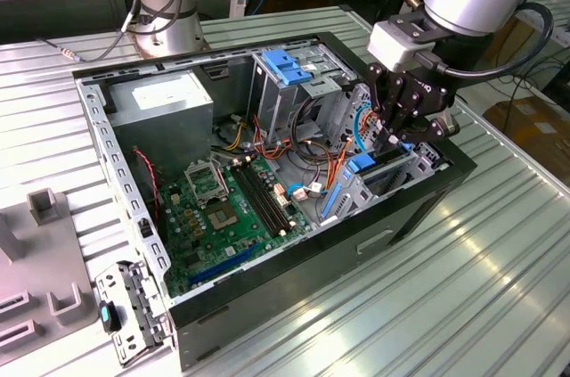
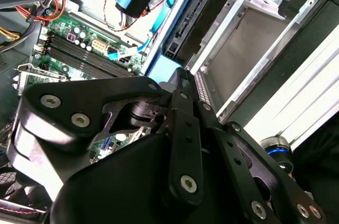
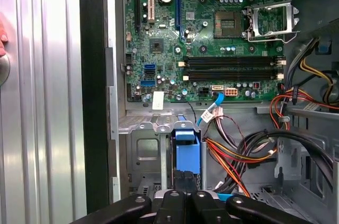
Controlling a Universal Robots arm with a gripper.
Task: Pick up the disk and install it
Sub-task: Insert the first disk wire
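The disk [image 1: 363,166], dark with bright blue rails, stands on edge in the metal drive bay [image 1: 419,163] at the open computer case's end on the exterior view's right. My gripper [image 1: 390,140] is directly over it, fingers shut on its upper edge. In the first wrist view the disk's blue rail [image 3: 187,152] runs out from between my fingertips [image 3: 185,196] into the bay. In the second wrist view the disk [image 2: 193,20] lies along the bay's metal wall, beyond my dark linkages.
The green motherboard [image 1: 223,208] covers the case floor, with the power supply [image 1: 165,101] behind it. Orange and red cables [image 1: 312,163] hang beside the bay. A light-blue latch [image 1: 287,65] tops the rear cage. Grey fixtures [image 1: 44,208] stand on the exterior view's left.
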